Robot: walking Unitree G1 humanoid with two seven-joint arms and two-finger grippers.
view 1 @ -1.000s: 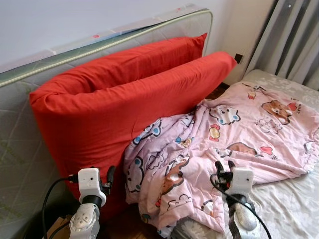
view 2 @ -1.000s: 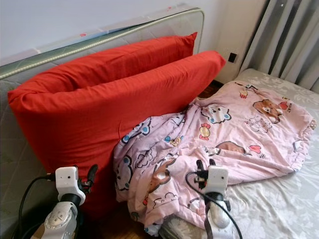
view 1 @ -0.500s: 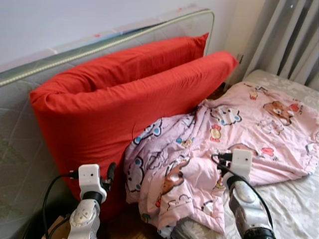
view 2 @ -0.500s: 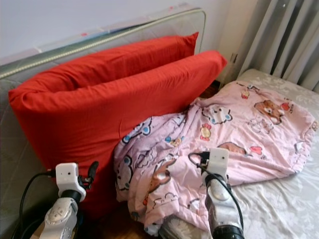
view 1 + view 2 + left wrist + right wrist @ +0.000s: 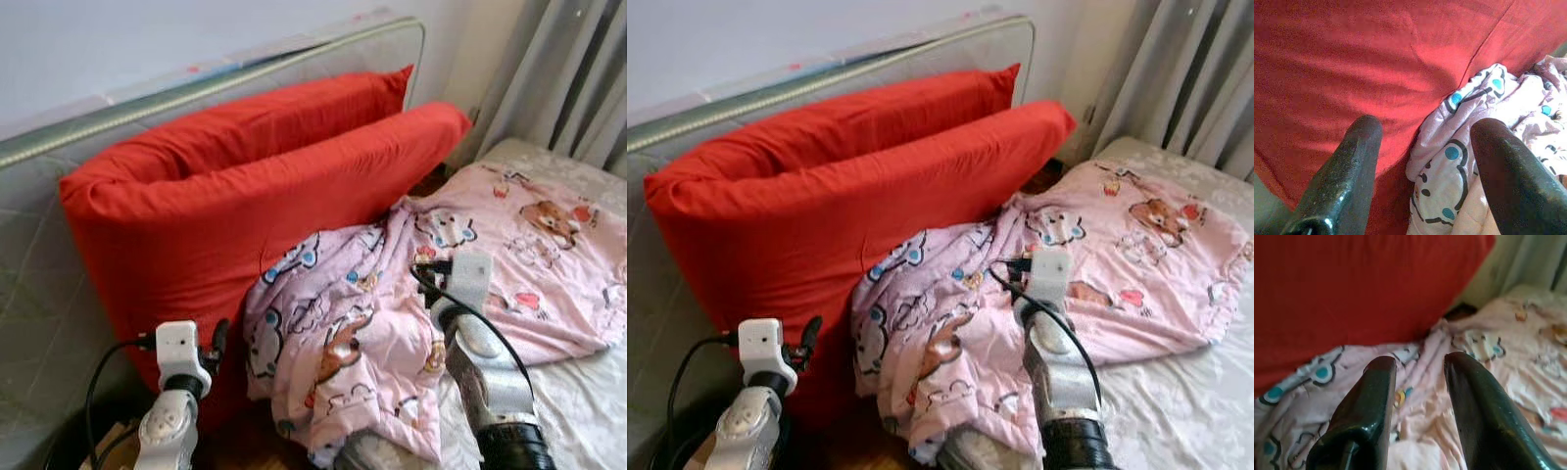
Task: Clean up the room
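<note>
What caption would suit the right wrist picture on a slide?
The right hand, fingers apart, hovers above a rumpled pink cartoon blanket beside a big red folded quilt.

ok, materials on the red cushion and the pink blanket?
Red cushion: looks like matte woven cloth over soft filling; it shows seams and rounded, bulging folds. Pink blanket: thin printed fabric, probably cotton or a blend; it crumples into fine wrinkles and has cartoon bear prints.

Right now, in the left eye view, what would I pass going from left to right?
Upright mattress → left gripper → red folded bedding → pink cartoon blanket → right gripper → grey curtain.
</note>
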